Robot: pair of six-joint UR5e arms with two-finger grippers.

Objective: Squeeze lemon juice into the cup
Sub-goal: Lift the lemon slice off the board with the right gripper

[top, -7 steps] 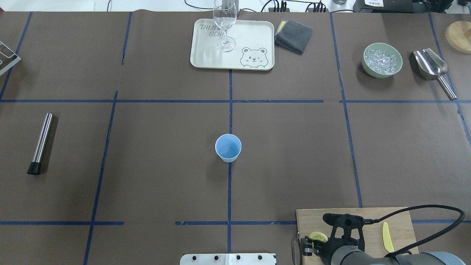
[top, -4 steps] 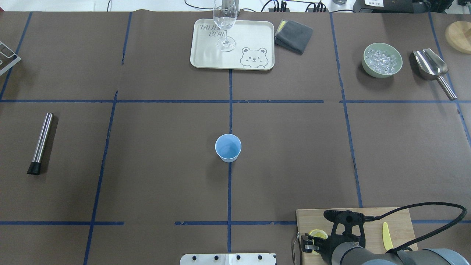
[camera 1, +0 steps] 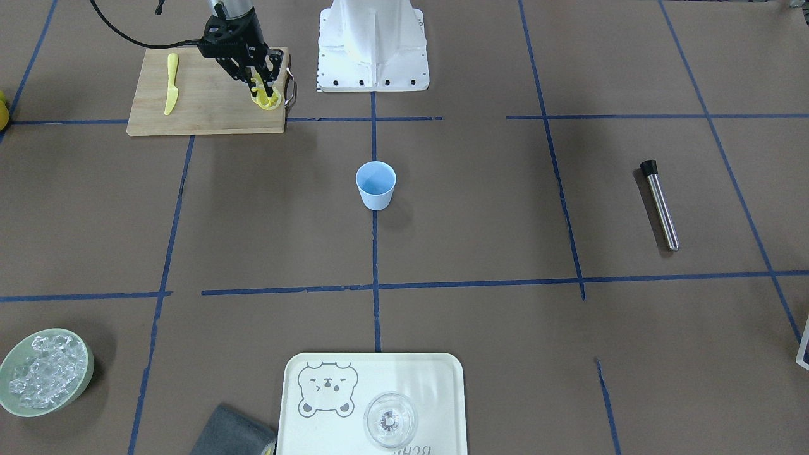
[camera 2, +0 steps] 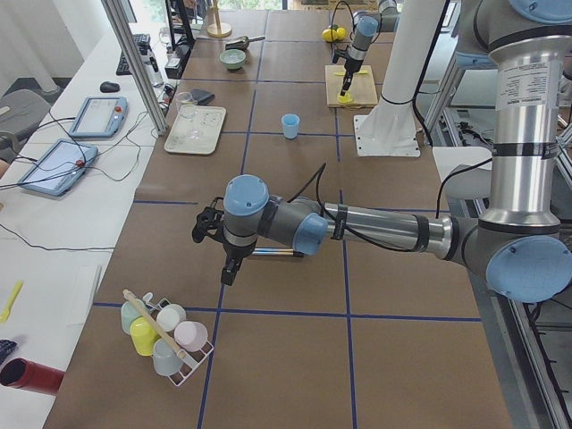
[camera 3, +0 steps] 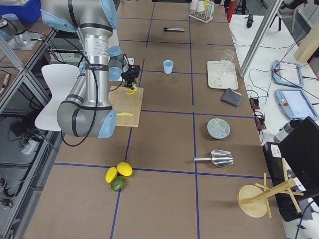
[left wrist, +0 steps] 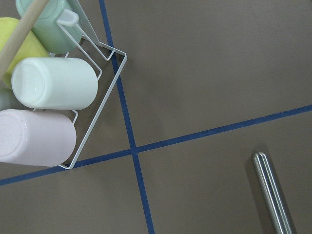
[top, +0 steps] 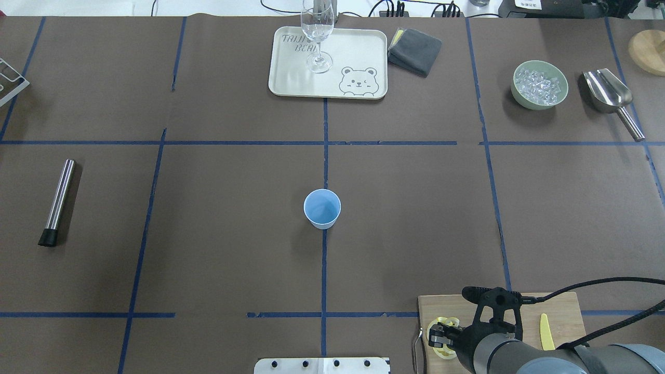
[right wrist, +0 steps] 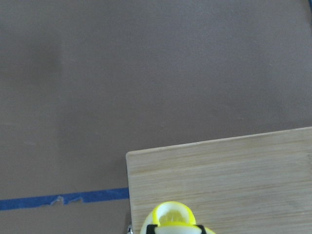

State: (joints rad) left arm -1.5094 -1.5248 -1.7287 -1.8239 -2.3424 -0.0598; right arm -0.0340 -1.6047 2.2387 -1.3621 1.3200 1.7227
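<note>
The right gripper (top: 440,337) pinches a thin round yellow lemon slice (right wrist: 170,215) over the wooden cutting board (camera 1: 202,95), well apart from the small light blue plastic cup (camera 1: 375,184), & left gripper (camera 2: 228,273): can't tell

lemon (right wrist: 170,215): yellow slice, bent, gripped | cup (top: 322,208): light blue, upright
</note>
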